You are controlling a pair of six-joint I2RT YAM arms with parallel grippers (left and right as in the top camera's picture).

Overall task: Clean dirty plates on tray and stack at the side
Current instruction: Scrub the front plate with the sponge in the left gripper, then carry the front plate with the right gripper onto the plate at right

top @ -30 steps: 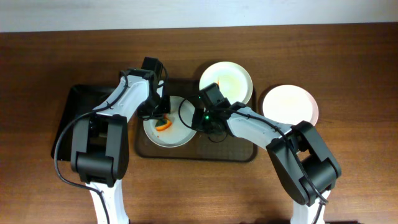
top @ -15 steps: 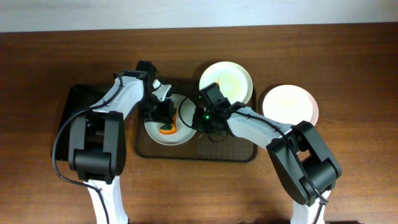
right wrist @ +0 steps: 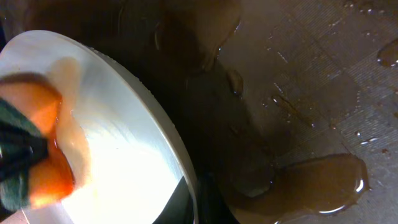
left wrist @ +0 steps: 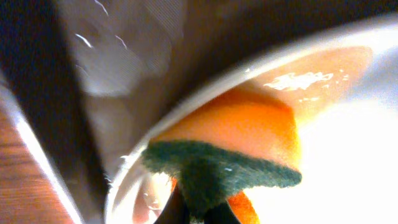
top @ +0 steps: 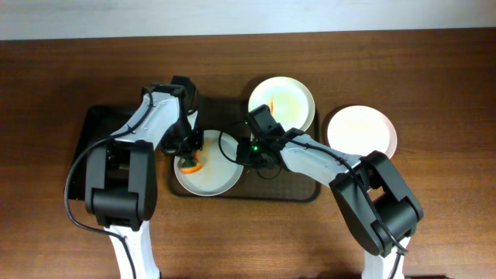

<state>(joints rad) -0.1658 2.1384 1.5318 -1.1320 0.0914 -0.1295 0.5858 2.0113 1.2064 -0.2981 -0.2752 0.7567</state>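
A white plate [top: 211,172] lies on the left part of the brown-grey tray [top: 287,186]. My left gripper [top: 188,153] is shut on an orange sponge with a green scrub side [top: 191,163] and presses it on this plate's left edge. The left wrist view shows the sponge [left wrist: 230,155] against the plate's rim [left wrist: 124,180]. My right gripper [top: 246,149] is shut on this plate's right rim, and the right wrist view shows the rim [right wrist: 180,162] between its fingers [right wrist: 196,202]. A second plate [top: 281,102] with orange streaks sits at the tray's back. A third plain white plate [top: 360,130] lies on the table to the right.
A smaller glossy black tray [top: 97,147] lies left of the big tray, under my left arm. Puddles of water [right wrist: 311,180] stand on the big tray's textured base. The wooden table [top: 434,217] runs around both trays.
My left gripper has dragged the sponge from the plate's middle to its left edge. The plate has slid a little toward the front left. The right gripper has kept its hold.
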